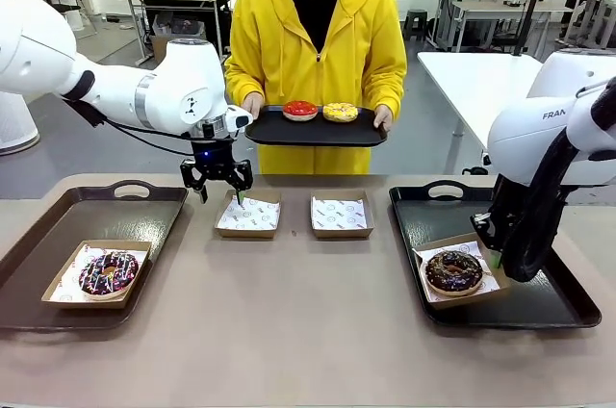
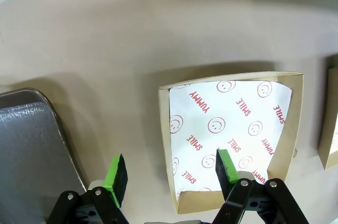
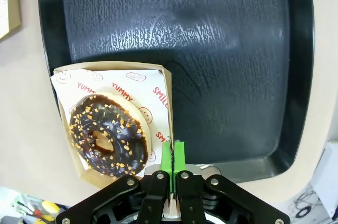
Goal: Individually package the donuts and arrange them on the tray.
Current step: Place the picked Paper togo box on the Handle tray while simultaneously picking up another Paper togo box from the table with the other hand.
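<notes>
A person across the table holds a black serving tray (image 1: 315,131) bearing a glossy red donut (image 1: 299,110) and a yellow-crumbed donut (image 1: 340,112). A purple sprinkled donut (image 1: 108,273) lies in a box on the left tray (image 1: 91,206). On the right tray (image 1: 539,302) a chocolate donut (image 1: 453,271) (image 3: 108,137) rests in its cardboard box (image 3: 165,97). My right gripper (image 3: 173,155) is shut on that box's edge. My left gripper (image 1: 222,194) (image 2: 171,174) is open, straddling one wall of an empty paper-lined box (image 1: 248,214) (image 2: 232,129).
A second empty box (image 1: 340,215) sits at the table's middle, beside the first. The left tray's corner (image 2: 26,145) lies close to my left gripper. Most of the right tray's floor (image 3: 211,49) is bare beyond the boxed donut.
</notes>
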You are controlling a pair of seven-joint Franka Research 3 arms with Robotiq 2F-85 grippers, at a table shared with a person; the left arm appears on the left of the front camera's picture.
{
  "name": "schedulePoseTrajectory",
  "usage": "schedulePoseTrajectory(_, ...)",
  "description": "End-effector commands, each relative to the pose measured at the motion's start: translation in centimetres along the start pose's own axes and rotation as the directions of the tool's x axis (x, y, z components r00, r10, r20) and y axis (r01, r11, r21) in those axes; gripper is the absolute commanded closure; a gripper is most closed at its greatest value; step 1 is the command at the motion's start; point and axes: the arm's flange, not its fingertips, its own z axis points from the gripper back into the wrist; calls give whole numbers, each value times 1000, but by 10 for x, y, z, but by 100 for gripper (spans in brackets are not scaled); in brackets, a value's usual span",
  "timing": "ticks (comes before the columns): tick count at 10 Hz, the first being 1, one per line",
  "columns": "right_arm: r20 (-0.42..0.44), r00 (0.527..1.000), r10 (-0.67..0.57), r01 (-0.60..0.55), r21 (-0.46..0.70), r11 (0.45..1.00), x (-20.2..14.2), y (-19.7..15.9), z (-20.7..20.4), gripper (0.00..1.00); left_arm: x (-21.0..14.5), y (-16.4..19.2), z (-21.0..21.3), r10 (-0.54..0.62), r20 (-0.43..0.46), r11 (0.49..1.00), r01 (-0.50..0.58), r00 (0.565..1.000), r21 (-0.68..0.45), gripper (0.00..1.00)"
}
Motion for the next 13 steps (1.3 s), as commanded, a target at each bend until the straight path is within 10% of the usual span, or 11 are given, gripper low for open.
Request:
schedulePoseTrajectory(1,-19,1000,14,-14,23,1000,4,1,-1,99,7,-1,-5,21,-17,999,-20,1000,33,12)
schedulePoseTrajectory(4,-37,999,24,-22,32,999,3,1,-2,99,7,0,-11,13,-33,1000,-12,999,27,12)
schedulePoseTrajectory(5,-42,999,29,-27,39,999,3,1,-2,50,7,1,-10,14,-34,1000,-14,999,20,12)
schedulePoseTrajectory(6,-47,998,33,-31,40,999,3,1,-2,39,7,1,-10,9,-36,1000,-9,999,9,12)
schedulePoseTrajectory(7,-50,998,32,-30,40,999,3,1,-2,0,7,2,-10,7,-39,1000,-7,999,9,67)
schedulePoseTrajectory(8,-50,998,30,-28,43,999,3,1,-2,0,7,3,-10,8,-36,1000,-8,999,8,24)
schedulePoseTrajectory(9,-52,998,30,-28,44,999,3,1,-2,0,7,3,-11,6,-35,1000,-6,999,9,79)
schedulePoseTrajectory(10,-51,998,31,-29,47,998,3,1,-3,20,7,3,-11,-2,-29,1000,3,1000,12,79)
schedulePoseTrajectory(11,-50,998,33,-31,49,998,3,1,-3,12,6,4,-10,-3,-24,1000,3,1000,8,19)
schedulePoseTrajectory(12,-49,998,35,-33,49,998,3,2,-3,0,5,4,-10,-33,-20,999,34,999,8,83)
schedulePoseTrajectory(13,-50,998,35,-33,48,998,4,2,-4,0,6,4,-11,-28,-24,1000,28,999,11,77)
